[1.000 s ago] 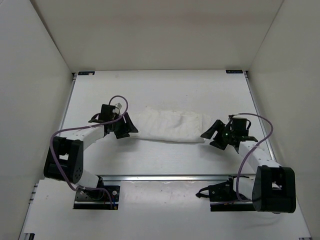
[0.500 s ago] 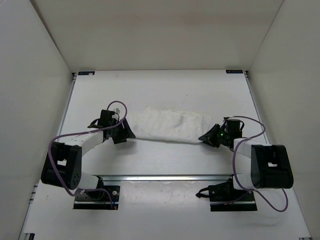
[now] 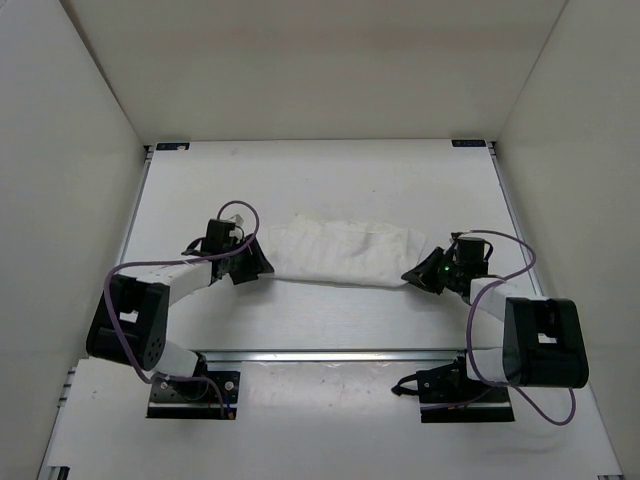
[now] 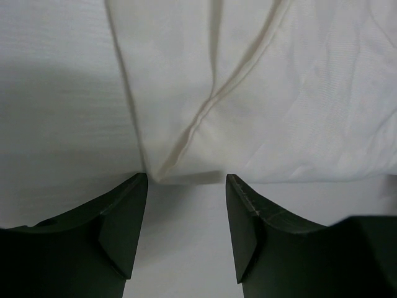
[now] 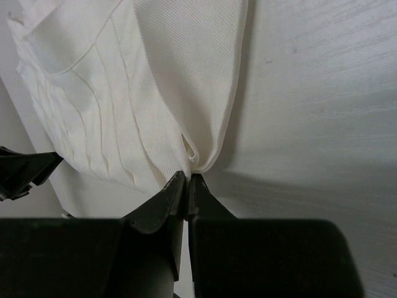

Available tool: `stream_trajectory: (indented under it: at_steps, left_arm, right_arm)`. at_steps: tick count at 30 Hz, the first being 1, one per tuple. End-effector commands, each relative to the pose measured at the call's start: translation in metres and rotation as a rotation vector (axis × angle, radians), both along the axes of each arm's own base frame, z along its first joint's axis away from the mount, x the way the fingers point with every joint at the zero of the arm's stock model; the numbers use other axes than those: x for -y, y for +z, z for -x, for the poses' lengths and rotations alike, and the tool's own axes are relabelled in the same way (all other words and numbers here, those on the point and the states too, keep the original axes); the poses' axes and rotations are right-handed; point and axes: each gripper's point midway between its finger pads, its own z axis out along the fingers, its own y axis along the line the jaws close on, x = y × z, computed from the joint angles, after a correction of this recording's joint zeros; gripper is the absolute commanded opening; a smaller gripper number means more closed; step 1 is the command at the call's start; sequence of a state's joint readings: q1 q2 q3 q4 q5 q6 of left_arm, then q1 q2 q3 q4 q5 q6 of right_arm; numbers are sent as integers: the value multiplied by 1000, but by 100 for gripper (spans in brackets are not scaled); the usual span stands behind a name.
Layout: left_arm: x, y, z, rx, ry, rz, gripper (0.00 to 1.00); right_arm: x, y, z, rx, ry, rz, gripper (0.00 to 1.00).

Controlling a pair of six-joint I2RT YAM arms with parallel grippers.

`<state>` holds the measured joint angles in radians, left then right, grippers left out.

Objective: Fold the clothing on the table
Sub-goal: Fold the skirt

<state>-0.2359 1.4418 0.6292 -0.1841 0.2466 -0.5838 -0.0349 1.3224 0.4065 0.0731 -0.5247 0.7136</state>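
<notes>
The clothing [image 3: 340,255] lies in the middle of the table [image 3: 330,180]. It is a long white strip that runs from 9 o'clock to 3 o'clock. It looks thin, soft and very light. It has small wrinkles and it is already lying in layers. A cloth like this flops and bends when it is picked up. A tug on one end can also drag the whole strip. I think the best places to take hold are the two near corners, one at each end. Each pinch should catch all the layers, so that no layer slips free.

The right gripper [image 5: 186,180] is at the 3 o'clock end. Its two fingers are pressed together, and the tip of the cloth corner sits right where they meet. It looks like it is pinching that corner, but only by a little bit of cloth.

The left gripper [image 4: 186,186] is at the 9 o'clock end. Its fingers stand apart and hold nothing. The corner of the cloth sits just in front of the gap, close to the left finger.

A second ago the right gripper was wide open and already at the 3 o'clock end of the cloth. Now it has snapped shut. The left gripper has moved only a tiny bit. The cloth is in about the same place.
</notes>
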Motion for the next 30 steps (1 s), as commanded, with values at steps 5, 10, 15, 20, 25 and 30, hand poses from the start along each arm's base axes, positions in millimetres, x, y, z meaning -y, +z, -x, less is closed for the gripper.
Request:
stream_trajectory:
  at_steps: [5,10,15,20,25,30]
  left_arm:
    - [36,-5,-32,26,-52,19,39]
    - [72,10,-77,47,-104,89,0]
    - [115,29,-133,46,-203,114,0]
    - [141,36,-161,10,-252,165,0]
    - [156,31,-157,4,-266,210,0]
    - [167,14,-138,-31,-271,247,0]
  right_arm:
    - [7,11,-18,55,13,47,0]
    - [39,25,-51,53,9,155,0]
    - [66,66,-111,38,49,264,0]
    - [35,86,-156,58,168,312,0]
    - [-39,123,-187,188,327,349,0]
    - [-111,135,-198,248,493,338,0]
